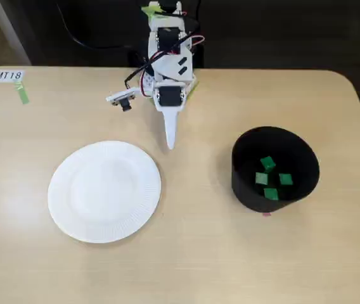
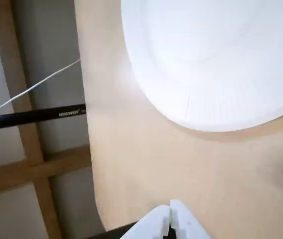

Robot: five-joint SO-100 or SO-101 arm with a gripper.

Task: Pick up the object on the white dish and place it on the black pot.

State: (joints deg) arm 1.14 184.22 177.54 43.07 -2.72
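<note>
Fixed view, left to right: white dish (image 1: 104, 191), hand (image 1: 170, 140), black pot (image 1: 274, 170) on counter (image 1: 192, 253).
Dish bare at 8 o'clock; hand at 12 o'clock, fingertips pressed together, holding nothing; four green cubes (image 1: 268, 163) inside pot at 4 o'clock.

The plate (image 1: 104, 191) is plain white with a finely ribbed rim, lying on a pale tan table (image 1: 186, 259). Right of the plate, the pot (image 1: 275, 170) is matte black, holding four bright green cubes (image 1: 267, 163). Above the plate, the arm (image 1: 169, 76) is white with black panels.
</note>
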